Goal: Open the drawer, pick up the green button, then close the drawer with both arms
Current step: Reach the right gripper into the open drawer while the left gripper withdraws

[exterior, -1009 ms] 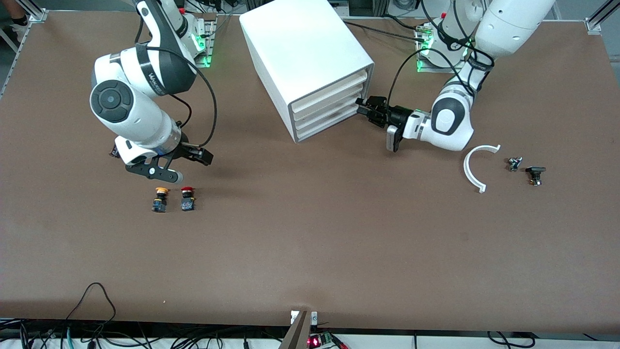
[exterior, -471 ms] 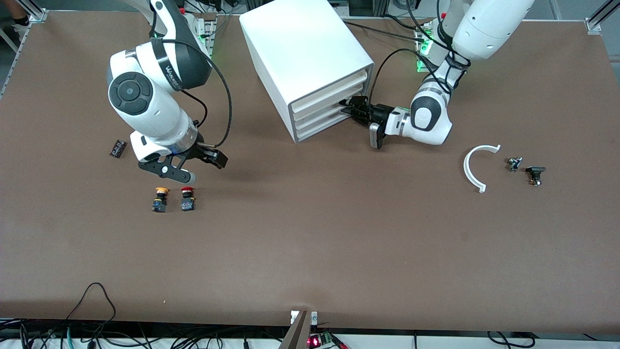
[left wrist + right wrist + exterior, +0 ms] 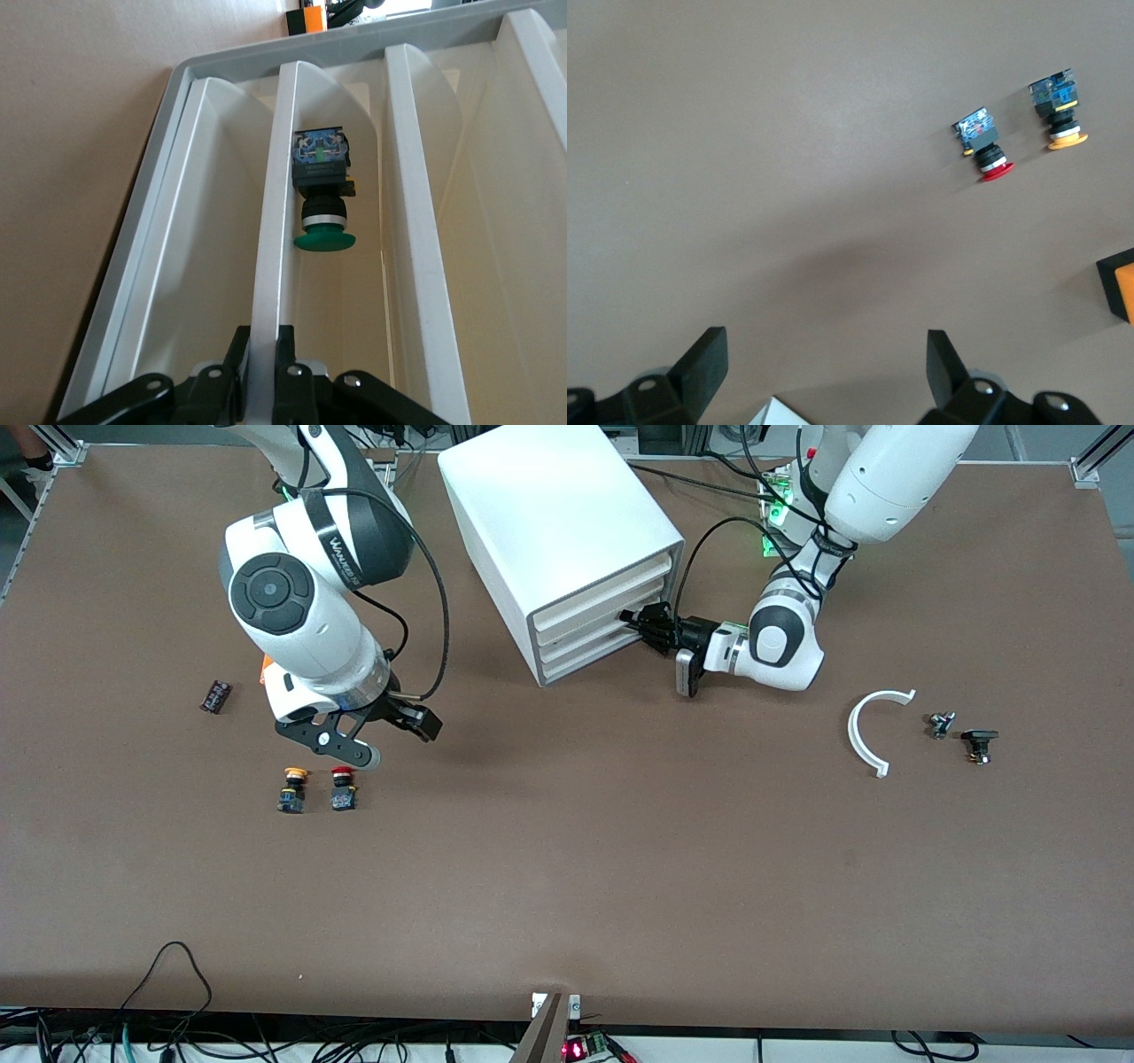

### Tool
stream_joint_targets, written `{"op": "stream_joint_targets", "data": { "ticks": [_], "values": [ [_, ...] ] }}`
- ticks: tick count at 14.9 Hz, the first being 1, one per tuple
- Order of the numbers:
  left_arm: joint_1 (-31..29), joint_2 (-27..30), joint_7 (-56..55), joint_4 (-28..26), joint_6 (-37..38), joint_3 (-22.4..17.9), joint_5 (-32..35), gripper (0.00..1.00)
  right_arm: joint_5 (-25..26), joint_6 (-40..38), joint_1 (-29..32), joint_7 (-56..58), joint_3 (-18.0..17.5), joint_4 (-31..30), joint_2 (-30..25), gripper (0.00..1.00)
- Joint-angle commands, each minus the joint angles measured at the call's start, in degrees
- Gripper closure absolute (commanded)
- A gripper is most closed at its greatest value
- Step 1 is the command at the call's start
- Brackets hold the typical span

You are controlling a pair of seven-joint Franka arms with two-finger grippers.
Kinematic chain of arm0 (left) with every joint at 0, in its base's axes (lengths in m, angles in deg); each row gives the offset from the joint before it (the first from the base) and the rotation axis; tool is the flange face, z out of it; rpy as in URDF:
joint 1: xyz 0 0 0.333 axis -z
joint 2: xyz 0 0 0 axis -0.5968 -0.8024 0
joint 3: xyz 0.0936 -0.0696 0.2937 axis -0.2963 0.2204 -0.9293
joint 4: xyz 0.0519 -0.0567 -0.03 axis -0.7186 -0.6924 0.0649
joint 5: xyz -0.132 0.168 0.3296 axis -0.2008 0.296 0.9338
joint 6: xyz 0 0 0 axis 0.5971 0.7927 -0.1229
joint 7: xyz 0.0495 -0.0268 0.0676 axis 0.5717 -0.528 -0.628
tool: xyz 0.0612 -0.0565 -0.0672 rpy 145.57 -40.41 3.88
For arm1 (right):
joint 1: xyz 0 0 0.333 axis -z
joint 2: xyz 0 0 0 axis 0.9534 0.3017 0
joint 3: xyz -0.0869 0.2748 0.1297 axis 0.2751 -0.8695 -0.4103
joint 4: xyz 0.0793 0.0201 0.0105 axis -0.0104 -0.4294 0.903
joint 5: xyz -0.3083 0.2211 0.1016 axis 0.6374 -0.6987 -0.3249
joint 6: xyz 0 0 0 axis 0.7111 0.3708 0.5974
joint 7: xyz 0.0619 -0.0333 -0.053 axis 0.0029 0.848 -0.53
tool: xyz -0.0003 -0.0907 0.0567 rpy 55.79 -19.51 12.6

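Observation:
The white cabinet (image 3: 549,505) stands at the table's robot side with its four drawers facing the left arm. My left gripper (image 3: 633,621) is at a middle drawer (image 3: 585,627), shut on its white front lip (image 3: 273,230). In the left wrist view my left gripper (image 3: 263,354) has one finger on each side of that lip. The green-capped button (image 3: 322,200) lies on its side inside that drawer, past the lip. My right gripper (image 3: 390,737) is open and empty over bare table; it also shows in the right wrist view (image 3: 824,367).
A yellow-capped button (image 3: 293,787) and a red-capped button (image 3: 343,787) stand beside the right gripper, nearer the camera. A small black part (image 3: 215,695) lies toward the right arm's end. A white curved piece (image 3: 871,731) and two small parts (image 3: 941,724) (image 3: 979,743) lie toward the left arm's end.
The left gripper has moved in to the drawer front and now grips its lip. The right arm has swung toward the cabinet, uncovering the small black part.

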Motion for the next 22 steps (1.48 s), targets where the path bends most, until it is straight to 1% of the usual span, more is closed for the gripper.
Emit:
{"op": "stream_joint_targets", "data": {
  "ticks": [1,5,8,10,11,12,13,14,18,20,22],
  "values": [
    [-0.78,0.05,-1.72,1.85,-0.46,-1.3,-0.92,1.0,-3.5,-2.6,-0.57,-3.43,0.29,6.26,3.41,0.01],
    [-1.05,-0.39,-4.54,5.9,-0.46,-4.73,-0.21,1.0,-3.77,-2.6,-2.32,-8.87,0.29,9.87,5.69,0.01],
    [-1.31,-0.91,-6.63,9.85,-0.37,-7.37,4.69,1.0,-3.77,-2.51,-4.87,-16.16,0.29,15.48,9.9,0.01],
    [-2.27,-1.35,-8.31,11.96,-0.37,-7.64,7.33,1.0,-3.69,-1.9,-6.45,-20.56,0.29,19.0,12.72,0.01],
    [-2.54,-1.62,-8.66,12.49,-0.11,-7.64,7.69,0.95,-3.68,-1.72,-7.42,-22.67,0.29,20.76,14.12,0.01],
    [-2.54,-1.71,-8.67,12.67,-0.11,-7.64,7.7,0.85,-3.68,-1.55,-8.3,-24.86,0.37,22.43,15.44,0.01],
    [-2.63,-1.71,-8.67,12.76,-0.11,-7.64,7.7,0.44,-3.68,-1.02,-9.09,-26.89,0.37,23.4,16.5,0.01],
    [-3.15,-1.71,-8.23,12.76,-0.02,-7.64,7.87,0.0,-3.68,0.03,-9.79,-29.0,0.37,23.67,17.03,0.01],
    [-4.38,-0.65,-9.28,14.42,2.25,-7.73,11.11,0.0,-3.6,3.64,-13.31,-36.12,0.46,23.59,19.05,0.01],
    [-6.23,-0.48,-12.43,16.79,4.97,-7.73,15.32,0.0,-3.42,3.73,-14.8,-39.72,0.46,23.59,20.11,0.01],
    [-7.98,0.31,-18.3,20.39,9.01,-7.81,20.68,0.0,-3.16,3.9,-16.47,-42.98,0.46,23.5,21.42,0.01]
  ]
}}
